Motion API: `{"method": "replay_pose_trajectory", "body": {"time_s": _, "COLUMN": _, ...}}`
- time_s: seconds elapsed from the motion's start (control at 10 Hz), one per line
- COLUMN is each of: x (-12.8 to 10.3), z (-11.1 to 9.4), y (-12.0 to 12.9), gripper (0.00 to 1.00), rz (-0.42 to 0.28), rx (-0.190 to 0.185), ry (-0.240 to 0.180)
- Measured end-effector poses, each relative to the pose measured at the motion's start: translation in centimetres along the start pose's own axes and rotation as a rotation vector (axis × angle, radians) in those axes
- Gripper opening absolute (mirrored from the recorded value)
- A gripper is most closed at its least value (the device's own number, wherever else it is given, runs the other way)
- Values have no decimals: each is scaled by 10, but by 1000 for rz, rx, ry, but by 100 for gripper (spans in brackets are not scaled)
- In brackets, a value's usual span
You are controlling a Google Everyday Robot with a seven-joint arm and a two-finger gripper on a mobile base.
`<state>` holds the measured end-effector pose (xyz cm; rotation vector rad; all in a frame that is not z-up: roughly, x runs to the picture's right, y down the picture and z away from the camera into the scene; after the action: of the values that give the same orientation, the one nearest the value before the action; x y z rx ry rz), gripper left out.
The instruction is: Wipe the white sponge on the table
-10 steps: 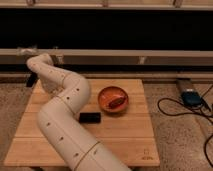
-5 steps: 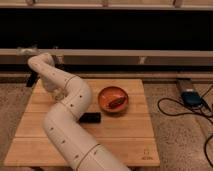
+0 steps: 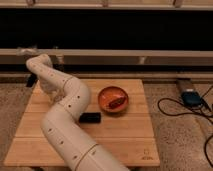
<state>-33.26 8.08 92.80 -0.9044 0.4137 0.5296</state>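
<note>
Low bamboo-plank table, set before a dark wall ledge. Contents: orange bowl right of the table's centre, holding a dark item; small black block near centre. White arm reaches to the table's far left corner; gripper sits just in from that corner, clenched. White sponge: not discernible, possibly hidden there. Its bearing from the gripper cannot be told.

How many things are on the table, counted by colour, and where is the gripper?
Orange: 1, bowl
Black: 1, small block
Total: 2 on the table
The gripper is shut at the table's far left corner.
</note>
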Motion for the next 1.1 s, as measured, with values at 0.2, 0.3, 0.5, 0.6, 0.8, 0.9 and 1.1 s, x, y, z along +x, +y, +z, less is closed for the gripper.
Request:
{"method": "replay_pose_trajectory", "body": {"time_s": 0.2, "x": -5, "z": 4, "y": 16, "gripper": 0, "rz": -66, "rx": -18, "ry": 9}}
{"method": "replay_pose_trajectory", "body": {"time_s": 0.3, "x": -7, "z": 6, "y": 25, "gripper": 0, "rz": -100, "rx": -27, "ry": 18}}
{"method": "replay_pose_trajectory", "body": {"time_s": 0.5, "x": -7, "z": 9, "y": 45, "gripper": 0, "rz": -162, "rx": -34, "ry": 33}}
{"method": "replay_pose_trajectory", "body": {"time_s": 0.6, "x": 2, "z": 7, "y": 61, "gripper": 0, "rz": -188, "rx": -43, "ry": 39}}
{"method": "replay_pose_trajectory", "body": {"time_s": 0.8, "x": 7, "z": 8, "y": 69, "gripper": 0, "rz": -209, "rx": -36, "ry": 57}}
{"method": "replay_pose_trajectory", "body": {"time_s": 0.9, "x": 12, "z": 8, "y": 70, "gripper": 0, "rz": -210, "rx": -36, "ry": 69}}
{"method": "replay_pose_trajectory", "body": {"time_s": 1.1, "x": 17, "z": 6, "y": 80, "gripper": 0, "rz": -223, "rx": -34, "ry": 91}}
